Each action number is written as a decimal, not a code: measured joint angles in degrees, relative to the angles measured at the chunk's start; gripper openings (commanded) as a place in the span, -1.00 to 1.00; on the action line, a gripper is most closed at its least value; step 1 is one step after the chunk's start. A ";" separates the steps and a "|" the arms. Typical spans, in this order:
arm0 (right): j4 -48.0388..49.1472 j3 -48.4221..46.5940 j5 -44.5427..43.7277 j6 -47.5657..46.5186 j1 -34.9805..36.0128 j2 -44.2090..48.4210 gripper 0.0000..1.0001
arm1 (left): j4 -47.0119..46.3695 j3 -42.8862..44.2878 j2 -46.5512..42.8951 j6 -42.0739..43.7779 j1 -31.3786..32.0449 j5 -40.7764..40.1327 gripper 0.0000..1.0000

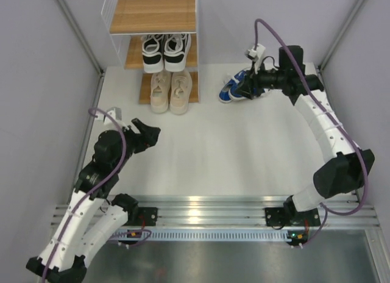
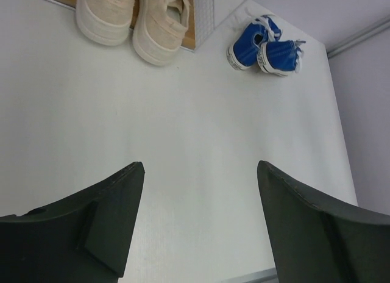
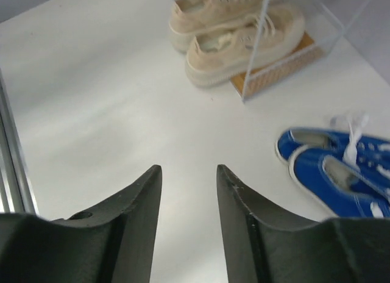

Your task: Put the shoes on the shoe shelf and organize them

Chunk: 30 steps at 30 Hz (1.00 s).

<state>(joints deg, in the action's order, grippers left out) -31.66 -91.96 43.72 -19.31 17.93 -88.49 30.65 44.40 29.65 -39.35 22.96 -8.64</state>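
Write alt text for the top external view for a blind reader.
From above: a shoe shelf holds a black-and-white pair on its middle board and a beige pair on the bottom, top board bare. A blue pair lies on the table right of the shelf, the right gripper over it; the left gripper hangs open at the near left.

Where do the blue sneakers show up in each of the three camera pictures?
Top external: blue sneakers in the upper part, just right of the shoe shelf.
Left wrist: blue sneakers upper right.
Right wrist: blue sneakers at the right edge, around mid-height.
Shared landmark: the beige sneakers on the shelf's bottom board, seen in all three.
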 measured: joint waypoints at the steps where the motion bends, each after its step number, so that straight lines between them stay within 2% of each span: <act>1: -1.38 1.29 0.94 0.04 -2.71 0.42 -0.09 | -0.68 0.61 3.13 0.00 0.00 1.86 0.54; 3: -5.88 2.93 2.45 -0.92 -8.50 1.03 0.03 | -1.49 2.34 8.72 0.07 0.00 5.07 0.48; 6: -12.72 5.42 4.09 -5.44 -16.92 1.55 0.07 | -3.37 6.36 18.18 0.39 1.77 7.28 0.49; 11: -20.22 16.24 4.39 -11.82 -27.17 4.68 0.11 | -7.80 14.36 33.97 4.11 14.45 4.96 0.53; 14: -21.35 22.03 4.02 -13.62 -30.40 6.64 0.14 | -10.40 21.27 43.82 6.62 18.84 5.31 0.57; 22: -21.57 29.00 3.06 -16.61 -33.38 9.29 0.18 | -18.73 41.24 69.37 15.76 19.91 4.42 0.67; 30: -21.59 30.47 2.23 -17.77 -33.40 12.28 0.20 | -29.70 60.94 92.35 26.95 19.76 -1.70 0.75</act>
<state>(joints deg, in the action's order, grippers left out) -53.25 -61.49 45.95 -37.08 -15.46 -76.20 0.95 105.34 121.99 -12.40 42.72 -10.35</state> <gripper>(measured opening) 0.595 0.872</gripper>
